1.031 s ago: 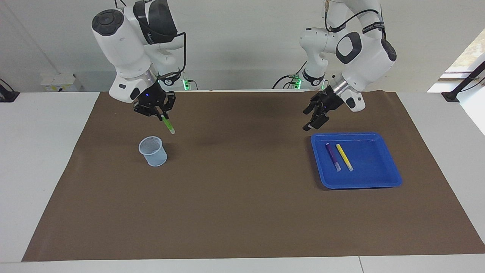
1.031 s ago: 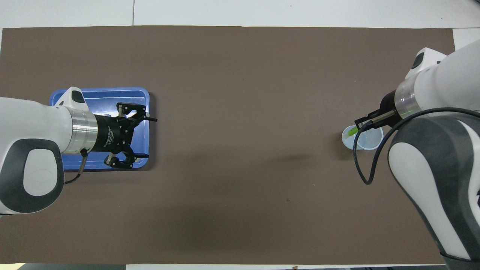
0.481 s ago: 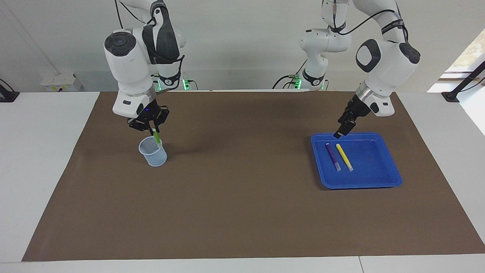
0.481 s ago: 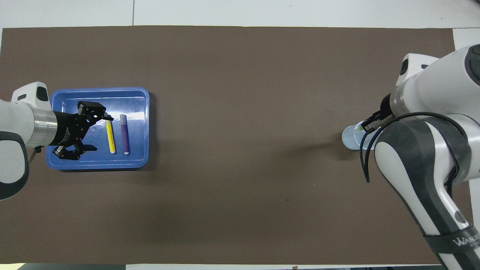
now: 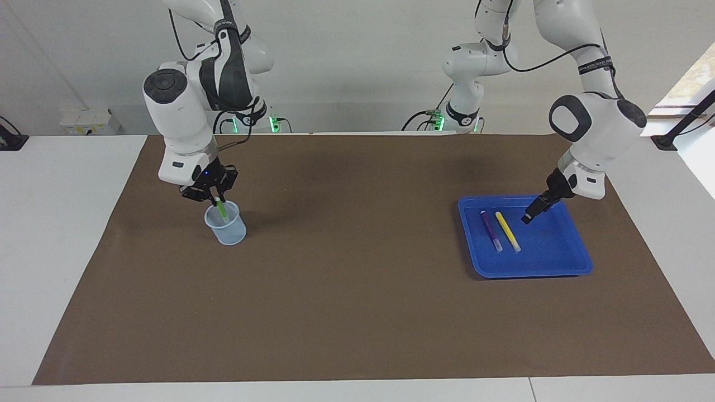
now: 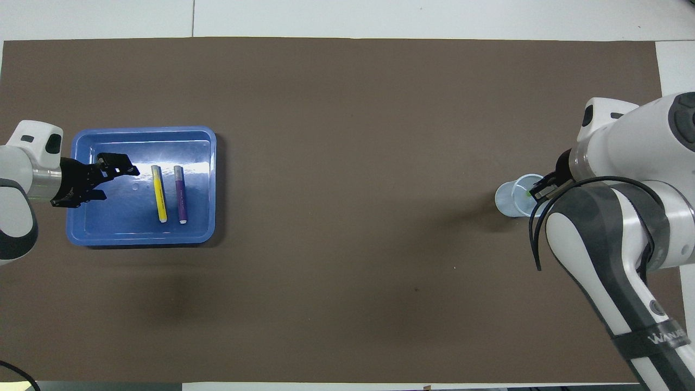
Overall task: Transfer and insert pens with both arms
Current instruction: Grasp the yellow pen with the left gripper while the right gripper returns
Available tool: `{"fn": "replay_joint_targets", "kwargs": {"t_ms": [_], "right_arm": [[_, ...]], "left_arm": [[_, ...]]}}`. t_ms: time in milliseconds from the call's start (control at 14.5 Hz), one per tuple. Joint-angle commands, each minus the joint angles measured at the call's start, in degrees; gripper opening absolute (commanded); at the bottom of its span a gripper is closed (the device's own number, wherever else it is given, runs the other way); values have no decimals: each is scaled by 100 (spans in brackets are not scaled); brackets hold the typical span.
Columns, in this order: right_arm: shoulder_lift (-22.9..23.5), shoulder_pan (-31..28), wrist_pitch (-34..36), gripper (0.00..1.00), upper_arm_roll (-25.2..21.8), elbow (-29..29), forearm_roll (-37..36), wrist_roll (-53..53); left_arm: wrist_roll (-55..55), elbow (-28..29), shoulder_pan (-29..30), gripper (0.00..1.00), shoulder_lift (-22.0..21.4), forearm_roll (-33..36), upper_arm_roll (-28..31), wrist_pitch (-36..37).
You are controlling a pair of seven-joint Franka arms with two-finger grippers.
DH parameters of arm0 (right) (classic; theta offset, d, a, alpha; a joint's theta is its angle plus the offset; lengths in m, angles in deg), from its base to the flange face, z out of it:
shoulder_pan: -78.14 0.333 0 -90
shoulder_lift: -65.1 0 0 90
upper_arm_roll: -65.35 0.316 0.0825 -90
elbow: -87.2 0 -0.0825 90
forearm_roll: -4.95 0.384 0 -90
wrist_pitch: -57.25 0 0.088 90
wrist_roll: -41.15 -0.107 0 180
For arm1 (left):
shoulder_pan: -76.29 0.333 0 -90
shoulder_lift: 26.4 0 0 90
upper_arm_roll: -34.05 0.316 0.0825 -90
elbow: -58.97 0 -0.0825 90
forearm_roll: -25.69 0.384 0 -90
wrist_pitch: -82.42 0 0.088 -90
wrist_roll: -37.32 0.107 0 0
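My right gripper is shut on the green pen and holds it nearly upright, its lower part inside the clear plastic cup. In the overhead view, the cup and a bit of the green pen show beside the right gripper. The purple pen and the yellow pen lie side by side in the blue tray. My left gripper is open and empty over the tray, beside the yellow pen. In the overhead view, the left gripper is spread wide.
A brown mat covers the table between the cup and the tray. White table shows around it. The purple pen lies close to the tray's wall on the side toward the cup.
My right gripper has come down and put the green pen's lower end into the cup. My left gripper has swung across the tray toward the left arm's end, uncovering both pens.
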Motion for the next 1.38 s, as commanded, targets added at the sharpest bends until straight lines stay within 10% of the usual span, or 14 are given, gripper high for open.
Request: {"fn": "replay_joint_targets", "kwargs": {"t_ms": [0, 275, 550, 1306], "right_arm": [[-248, -79, -116, 91, 59, 255, -81, 68], [-256, -123, 129, 100, 59, 63, 137, 77], [-256, -114, 657, 100, 50, -255, 2111, -124], [-300, 895, -71, 100, 94, -185, 5042, -3806]], "left_arm": [[609, -109, -90, 100, 412, 732, -56, -305], [646, -592, -485, 100, 1010, 982, -56, -165], [664, -593, -512, 100, 1055, 990, -56, 2], [1042, -918, -425, 83, 1161, 1025, -47, 679]]}}
